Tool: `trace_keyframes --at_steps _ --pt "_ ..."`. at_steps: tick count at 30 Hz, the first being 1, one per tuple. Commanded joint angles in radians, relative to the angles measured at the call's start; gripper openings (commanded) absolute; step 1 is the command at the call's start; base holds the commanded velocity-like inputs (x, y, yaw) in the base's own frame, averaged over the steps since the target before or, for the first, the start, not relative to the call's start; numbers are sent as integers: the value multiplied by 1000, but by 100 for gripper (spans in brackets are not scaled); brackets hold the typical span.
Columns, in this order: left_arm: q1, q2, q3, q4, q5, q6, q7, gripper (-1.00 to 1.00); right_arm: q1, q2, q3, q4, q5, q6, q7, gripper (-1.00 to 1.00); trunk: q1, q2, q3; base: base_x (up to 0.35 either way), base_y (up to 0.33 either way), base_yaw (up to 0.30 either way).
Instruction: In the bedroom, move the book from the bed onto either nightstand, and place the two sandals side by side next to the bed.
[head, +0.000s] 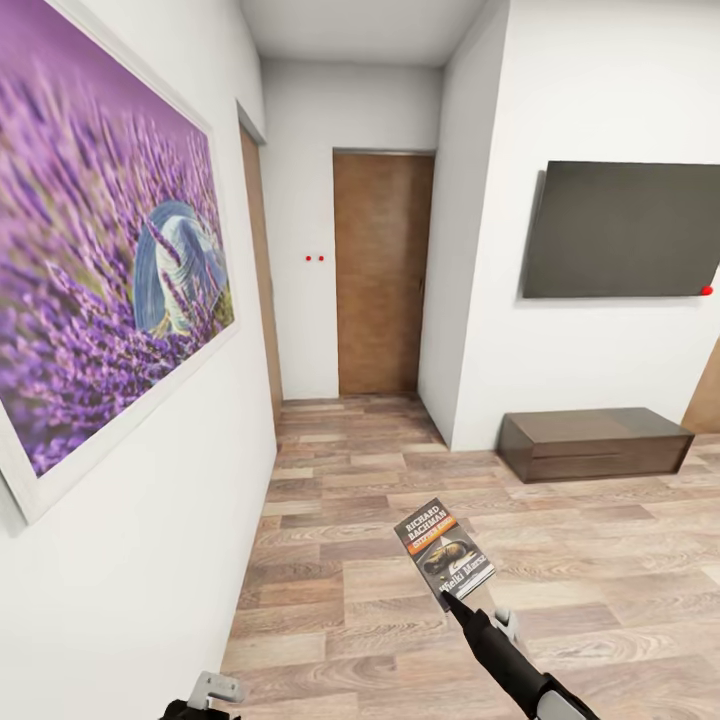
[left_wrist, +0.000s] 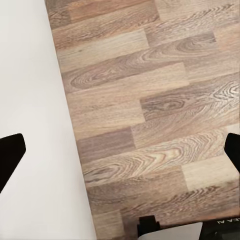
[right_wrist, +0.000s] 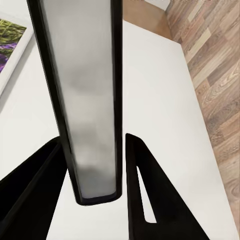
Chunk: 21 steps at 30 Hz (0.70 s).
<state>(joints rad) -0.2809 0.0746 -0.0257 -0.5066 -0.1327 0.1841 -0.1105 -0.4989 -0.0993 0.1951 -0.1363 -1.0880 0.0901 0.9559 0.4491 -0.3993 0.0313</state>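
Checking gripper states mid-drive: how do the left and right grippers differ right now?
The right gripper is shut on the book, its fingers pressing both sides of it; the left gripper is open and empty. The right is raised ahead of the robot; the left points down at the floor beside the wall. Both have black fingers.

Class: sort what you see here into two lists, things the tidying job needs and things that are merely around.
Needed:
- thin dark paperback with an orange band
- right pincer, shut on the paperback

Merely around:
- purple lavender picture in a white frame
- dark wall screen
- long low dark bench
- brown wooden door
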Motion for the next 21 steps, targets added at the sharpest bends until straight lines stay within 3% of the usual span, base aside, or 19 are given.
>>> trace_keyframes --at_steps 1,14,21 --pt "0 1 -2 -2 -10 5 -3 100 0 0 3 0 -12 10 3 -100 1 -1 0 333 0 0" --pt "0 1 -3 -1 -10 5 -3 100 -1 2 3 0 -12 10 3 -100 1 -1 0 334 0 0" --pt "0 1 -36 -1 -10 5 -3 100 -1 2 3 0 -12 10 3 -100 1 -1 0 335 0 0"
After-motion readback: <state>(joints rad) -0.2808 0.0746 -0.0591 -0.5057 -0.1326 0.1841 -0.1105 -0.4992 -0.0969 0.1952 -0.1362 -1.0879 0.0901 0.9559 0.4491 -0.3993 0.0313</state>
